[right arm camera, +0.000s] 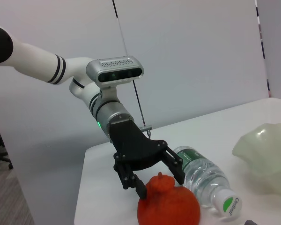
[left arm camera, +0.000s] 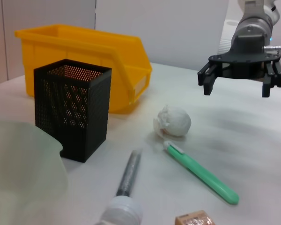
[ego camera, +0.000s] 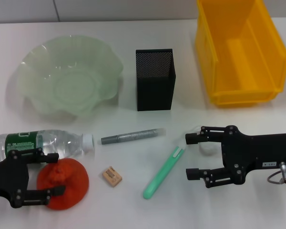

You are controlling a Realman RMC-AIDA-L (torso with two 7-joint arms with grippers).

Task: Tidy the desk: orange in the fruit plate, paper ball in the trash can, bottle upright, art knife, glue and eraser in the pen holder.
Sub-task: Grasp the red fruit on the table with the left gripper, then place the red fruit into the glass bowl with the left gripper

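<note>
The orange (ego camera: 66, 183) lies at the near left, and my left gripper (ego camera: 46, 173) is open with its fingers straddling the fruit's near side (right arm camera: 160, 185). The bottle (ego camera: 43, 143) lies on its side just behind the orange. The paper ball (left arm camera: 174, 121) sits on the table beneath my right gripper (ego camera: 188, 155), which hovers open above it (left arm camera: 236, 89). Between the arms lie the grey glue stick (ego camera: 132, 136), the green art knife (ego camera: 163, 172) and the tan eraser (ego camera: 112, 175). At the back stand the fruit plate (ego camera: 33, 90), the pen holder (ego camera: 155, 78) and the trash can (ego camera: 219, 71).
The bottle's white cap (ego camera: 88, 141) points toward the glue stick. The art knife lies close to the left of my right gripper's fingers. The table's edge shows behind the left arm in the right wrist view.
</note>
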